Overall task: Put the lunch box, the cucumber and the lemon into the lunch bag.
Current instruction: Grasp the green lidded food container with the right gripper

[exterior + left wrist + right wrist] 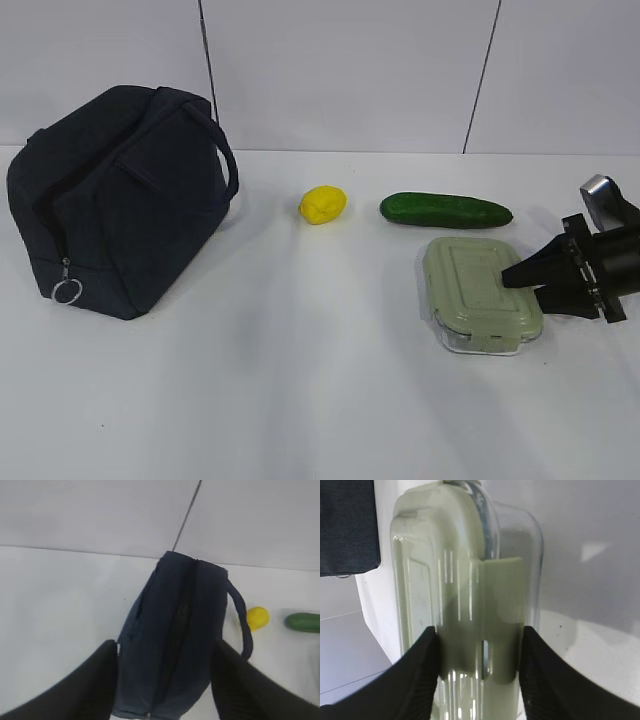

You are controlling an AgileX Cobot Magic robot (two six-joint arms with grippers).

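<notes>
The lunch box (478, 292), clear with a pale green lid, lies on the table at the right. My right gripper (520, 284) is at its right end. In the right wrist view the gripper (479, 645) has one finger (420, 670) on the lid side and the other on the base side, both touching the box (465, 590) at its end clip. The cucumber (446, 210) lies just behind the box and the lemon (322, 204) left of it. The navy lunch bag (115, 195) stands at the left, unzipped. My left gripper (165, 680) hangs open above the bag (175, 645).
A silver ring pull (67, 290) hangs at the bag's front corner. The white table (300, 380) runs back to a grey panelled wall (350, 70). The lemon (257, 618) and the cucumber's end (303, 622) show right of the bag's handle (240, 615).
</notes>
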